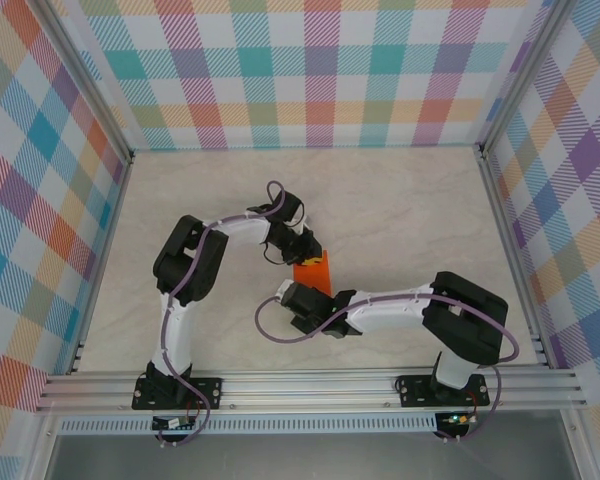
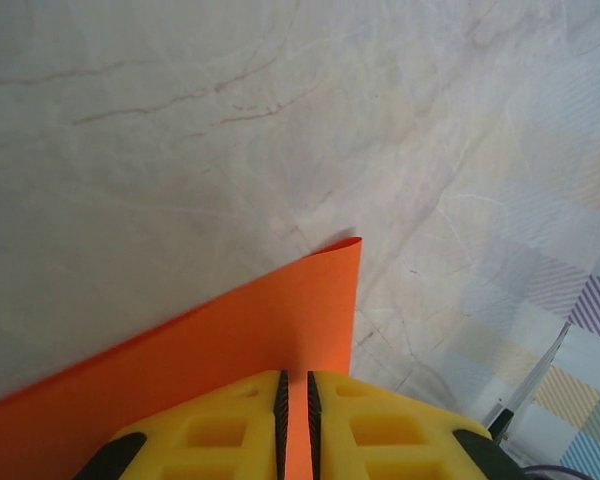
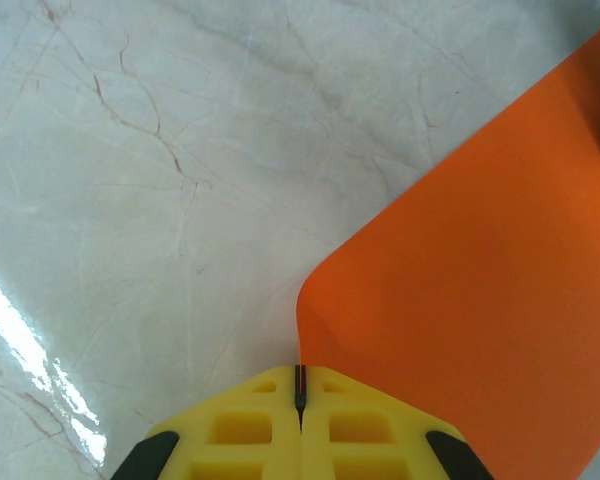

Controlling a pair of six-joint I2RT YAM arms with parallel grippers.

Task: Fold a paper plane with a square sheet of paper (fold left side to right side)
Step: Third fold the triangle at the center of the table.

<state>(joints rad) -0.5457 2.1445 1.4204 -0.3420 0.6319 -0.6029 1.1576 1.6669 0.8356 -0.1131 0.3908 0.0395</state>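
The square sheet of paper (image 1: 315, 273) is bright orange and sits mid-table between my two grippers. My left gripper (image 1: 308, 256) comes at its far edge. In the left wrist view the yellow jaws (image 2: 298, 378) stand a narrow slit apart, the sheet (image 2: 230, 340) shows in the slit, and its corner reaches past them; I cannot tell if the pads pinch it. My right gripper (image 1: 318, 292) meets the sheet's near side. In the right wrist view it (image 3: 300, 372) is shut on a curled corner of the sheet (image 3: 480, 260), a thin orange line between its pads.
The pale marble tabletop (image 1: 410, 220) lies all around the paper. Plaid walls (image 1: 320, 70) on aluminium frames close off the back and both sides. A metal rail (image 1: 310, 385) runs along the near edge by the arm bases.
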